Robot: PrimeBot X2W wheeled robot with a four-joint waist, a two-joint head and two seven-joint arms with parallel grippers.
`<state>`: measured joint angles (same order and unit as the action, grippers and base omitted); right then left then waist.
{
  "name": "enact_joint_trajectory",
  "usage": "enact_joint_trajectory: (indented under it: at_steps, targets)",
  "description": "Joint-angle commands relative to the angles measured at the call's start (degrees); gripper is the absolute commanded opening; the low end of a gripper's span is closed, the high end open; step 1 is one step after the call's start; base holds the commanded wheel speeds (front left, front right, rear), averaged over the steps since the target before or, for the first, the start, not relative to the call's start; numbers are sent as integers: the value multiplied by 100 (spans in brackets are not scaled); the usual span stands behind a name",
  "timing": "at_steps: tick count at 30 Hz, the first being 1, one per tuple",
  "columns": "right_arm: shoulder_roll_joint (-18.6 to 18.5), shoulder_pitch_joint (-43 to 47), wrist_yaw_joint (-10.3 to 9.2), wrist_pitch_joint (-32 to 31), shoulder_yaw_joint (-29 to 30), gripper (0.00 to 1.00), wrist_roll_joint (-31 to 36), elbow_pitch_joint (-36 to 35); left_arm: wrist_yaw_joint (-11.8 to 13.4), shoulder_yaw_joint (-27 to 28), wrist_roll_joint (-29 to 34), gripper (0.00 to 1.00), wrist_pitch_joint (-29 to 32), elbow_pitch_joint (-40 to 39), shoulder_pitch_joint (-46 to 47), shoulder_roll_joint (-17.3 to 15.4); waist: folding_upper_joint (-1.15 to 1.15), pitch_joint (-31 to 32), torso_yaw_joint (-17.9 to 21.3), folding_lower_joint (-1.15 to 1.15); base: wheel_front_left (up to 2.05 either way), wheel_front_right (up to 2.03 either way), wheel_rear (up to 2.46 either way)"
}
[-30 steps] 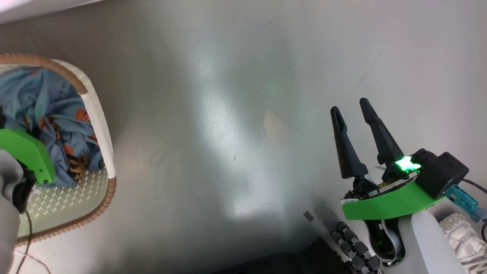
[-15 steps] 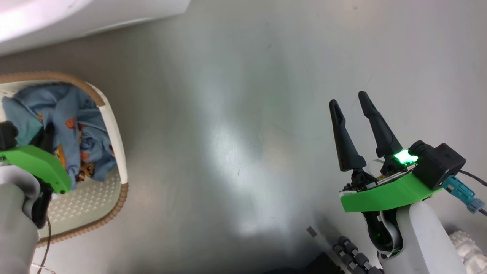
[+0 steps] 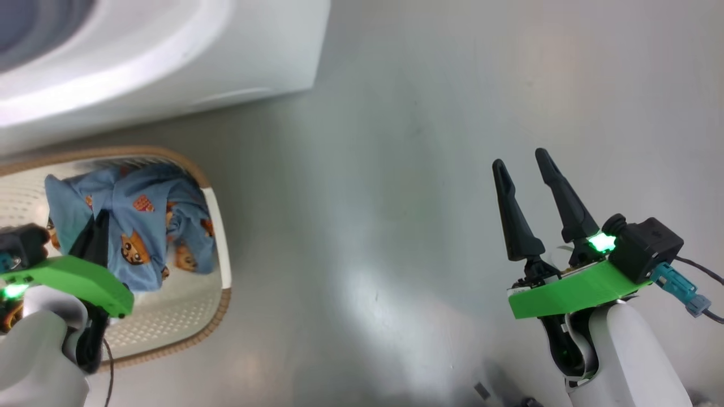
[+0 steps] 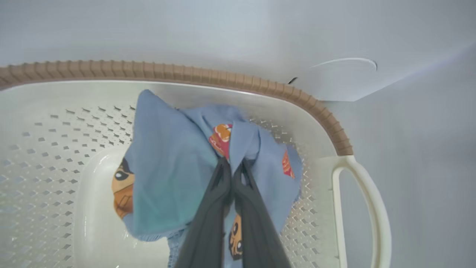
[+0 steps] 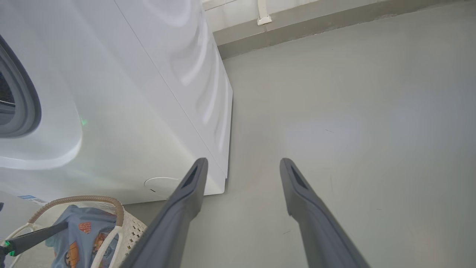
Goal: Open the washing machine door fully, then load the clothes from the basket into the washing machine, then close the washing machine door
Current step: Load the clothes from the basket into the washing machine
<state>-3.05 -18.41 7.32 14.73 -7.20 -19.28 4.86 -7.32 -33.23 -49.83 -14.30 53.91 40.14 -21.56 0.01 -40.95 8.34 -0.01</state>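
The cream basket [image 3: 224, 226] with its brown rim sits on the floor at lower left, right in front of the white washing machine [image 3: 169, 56]. My left gripper [image 3: 103, 217] is inside it, shut on the light-blue bear-print clothes [image 3: 141, 226]. In the left wrist view its fingertips [image 4: 223, 167] pinch a fold, and the clothes [image 4: 171, 167] hang bunched over the basket's [image 4: 327, 119] floor. My right gripper [image 3: 520, 159] stands open and empty over bare floor at the right. The washing machine [image 5: 148, 93] shows its grey gasket [image 5: 26, 93]. The washing machine door is out of view.
Smooth grey floor [image 3: 367, 226] spreads between the basket and my right arm. The machine's front corner [image 5: 225, 178] and a round cover [image 5: 161, 184] lie low on its face. A wall base [image 5: 297, 26] runs behind. The basket's white handle [image 4: 368, 201] faces right.
The head camera has tilted up, bringing the washing machine into the top of the picture. My left gripper has drawn the blue garment up into a bunch. The right gripper stays open.
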Motion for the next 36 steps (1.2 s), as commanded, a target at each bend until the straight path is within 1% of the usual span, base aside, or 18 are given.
enact_joint_trajectory:
  at_steps: [1,3,4,11,19,24,30,36]
  targets:
    - [17,251,17,27,-135,100,96,-43,29,453,172,0,-68,-298,-366,-205,-1,561,-285,1,0,0,0]
    - [17,275,17,27,-156,100,97,9,63,726,346,0,-68,-551,-588,-168,-1,719,-333,1,0,0,0]
    - [17,275,17,27,-156,100,97,9,63,726,346,0,-68,-551,-588,-168,-1,719,-333,1,0,0,0]
    - [17,358,17,27,-140,100,144,150,139,1677,1008,0,-69,-1446,-1342,40,-1,1225,-441,1,0,0,0]
    - [17,458,17,27,-100,100,277,304,114,2623,1732,0,-69,-2369,-2095,441,-1,1771,-578,1,0,0,0]
    - [17,542,17,27,-97,100,290,364,76,3138,2107,0,-70,-2909,-2527,746,-1,2132,-627,1,0,0,0]
    - [17,656,17,27,-84,100,325,461,28,3557,2495,0,-70,-3488,-2961,1103,-1,2557,-682,1,0,0,0]
    - [17,947,17,27,43,100,438,502,-1,3776,2829,0,-70,-4059,-3361,1399,-1,3054,-776,1,0,0,0]
